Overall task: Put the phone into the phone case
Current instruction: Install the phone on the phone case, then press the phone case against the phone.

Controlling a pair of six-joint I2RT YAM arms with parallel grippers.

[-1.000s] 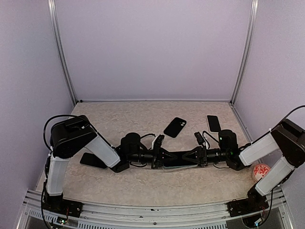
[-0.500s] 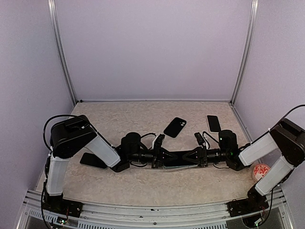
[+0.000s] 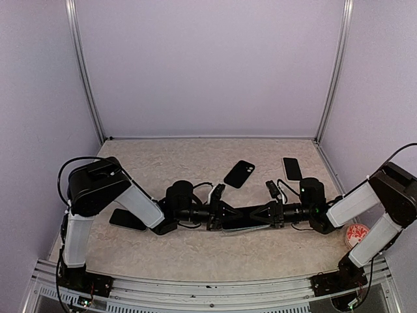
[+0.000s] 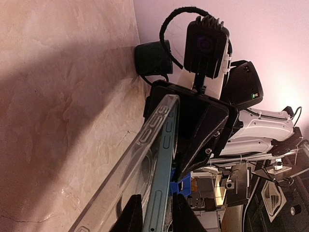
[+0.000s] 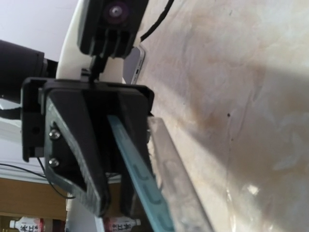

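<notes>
Since nothing has shifted from a second ago, we think the phone point(image 4: 161, 193) is not in yet. It hangs between left gripper point(image 3: 225, 214) and right gripper point(image 3: 259, 214), the phone case point(image 4: 123, 179) tilted off beside it. Both jaws sit narrow around it; whether they pinch, we cannot tell. Spare phones point(image 3: 239, 173) lie beyond, blocking nothing.

Right pincer point(image 3: 254, 212) narrower; left pincer point(image 3: 236, 213) looser

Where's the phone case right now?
Mid-table in the top view, the case is between the left gripper and right gripper, nearside of a loose black phone.
</notes>
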